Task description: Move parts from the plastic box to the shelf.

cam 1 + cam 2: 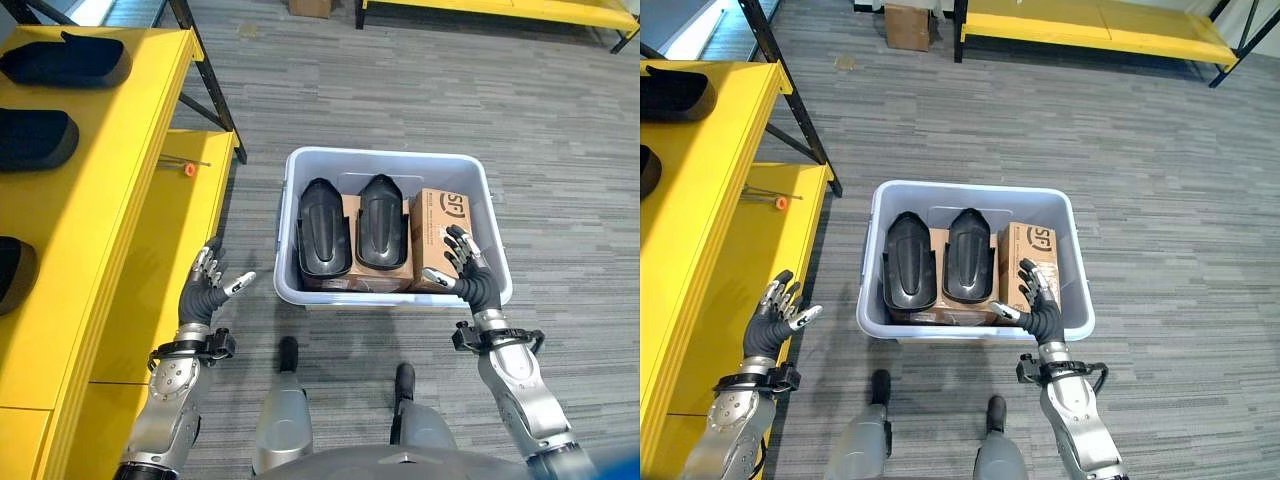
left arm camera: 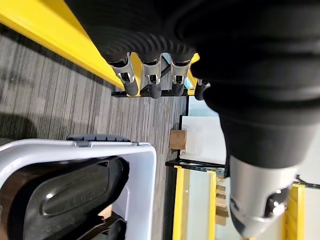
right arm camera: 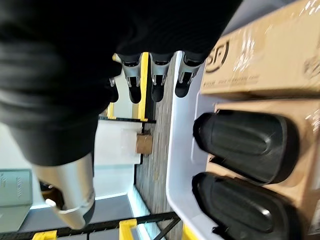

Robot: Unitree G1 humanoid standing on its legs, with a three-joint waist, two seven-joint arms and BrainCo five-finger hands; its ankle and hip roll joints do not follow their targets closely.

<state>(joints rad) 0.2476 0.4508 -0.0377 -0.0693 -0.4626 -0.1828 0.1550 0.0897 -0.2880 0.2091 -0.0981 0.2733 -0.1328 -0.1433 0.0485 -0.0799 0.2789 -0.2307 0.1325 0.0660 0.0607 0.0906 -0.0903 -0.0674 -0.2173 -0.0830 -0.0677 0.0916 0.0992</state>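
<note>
the plastic box [image 1: 391, 160] sat on the grey floor [image 1: 420, 90] just right of the yellow shelf [image 1: 110, 220], holding two black parts [image 1: 324, 227] laid side by side on cardboard boxes [image 1: 440, 225]. the left hand [image 1: 208, 285] hung open and empty between shelf and box. the right hand [image 1: 468, 265] hovered over the box's near right corner, fingers spread, gripping nothing. more black parts [image 1: 35, 138] lay on the shelf.

plastic box [image 1: 290, 285] | two black parts [image 1: 323, 226] (on cardboard) | robot hands empty
</note>
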